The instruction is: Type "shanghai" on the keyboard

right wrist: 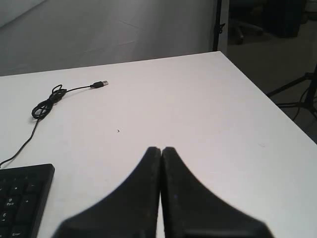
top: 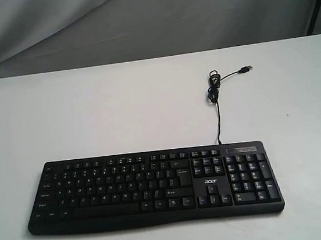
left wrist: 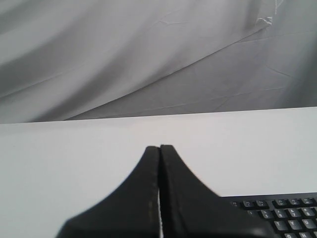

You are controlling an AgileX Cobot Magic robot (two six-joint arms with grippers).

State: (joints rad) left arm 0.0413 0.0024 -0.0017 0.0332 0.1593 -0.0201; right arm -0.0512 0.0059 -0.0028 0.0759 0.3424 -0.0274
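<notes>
The wide black keyboard (top: 151, 186) lies on the white table near its front edge, with the number pad at the right and a white "acer" logo. Its thin black cable (top: 214, 90) runs back to a coil and a loose USB plug. Neither arm shows in the exterior view. In the left wrist view my left gripper (left wrist: 160, 147) is shut, empty, with a corner of the keyboard (left wrist: 282, 210) beside it. My right gripper (right wrist: 161, 148) is also shut on nothing, off the end of the keyboard (right wrist: 22, 198), with the cable (right wrist: 47, 105) farther off.
The white table (top: 118, 107) stretches behind and to both sides of the keyboard. A grey cloth backdrop (top: 136, 17) hangs behind it. In the right wrist view the table edge (right wrist: 267, 106) drops off to a dark floor with a stand leg (right wrist: 297, 89).
</notes>
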